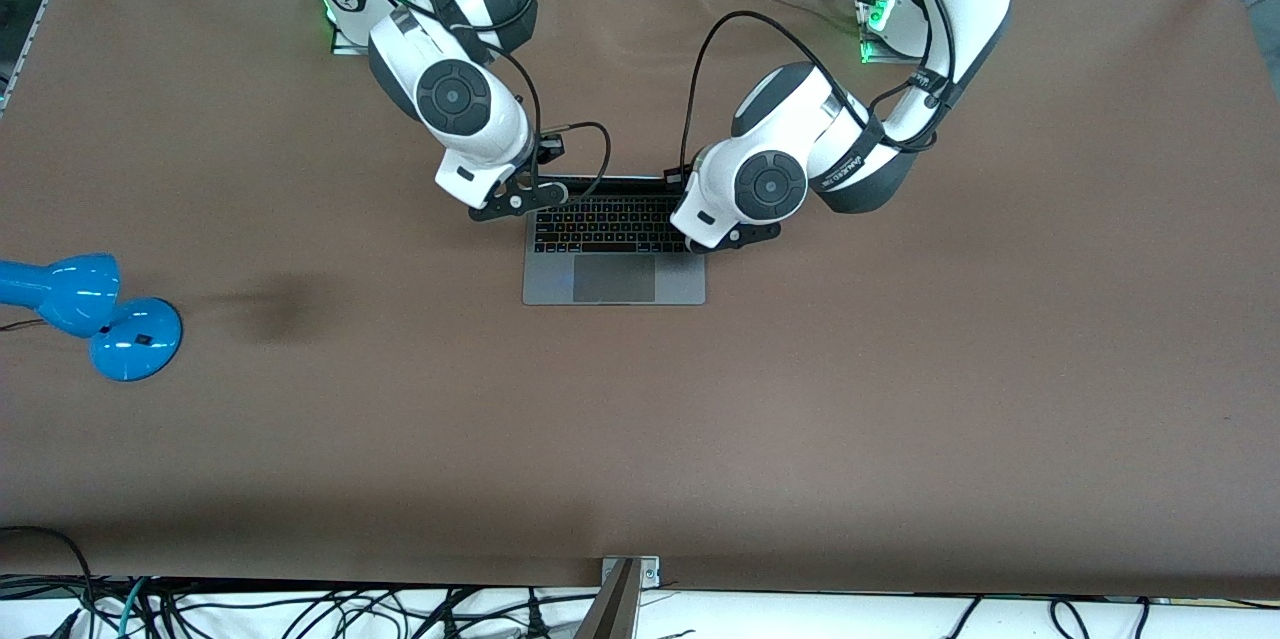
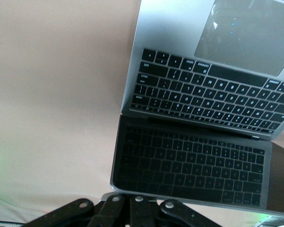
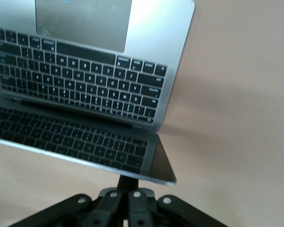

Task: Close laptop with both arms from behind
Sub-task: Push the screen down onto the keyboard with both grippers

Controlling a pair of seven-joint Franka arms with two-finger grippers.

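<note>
Both arms bend down from their bases so the left tool and right tool, fingers pressed together, sit at the raised screen's top edge of the open laptop mid-counter, a blue lamp well apart.

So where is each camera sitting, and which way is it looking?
Front view: high up across the table, facing both arms; it shows the open laptop, the left gripper, the right gripper and a blue lamp.
Left wrist view: on the left arm's wrist, looking over its own black gripper linkage at the screen and keyboard.
Right wrist view: on the right arm's wrist, same look from the laptop's other end.
All three share the laptop.
</note>
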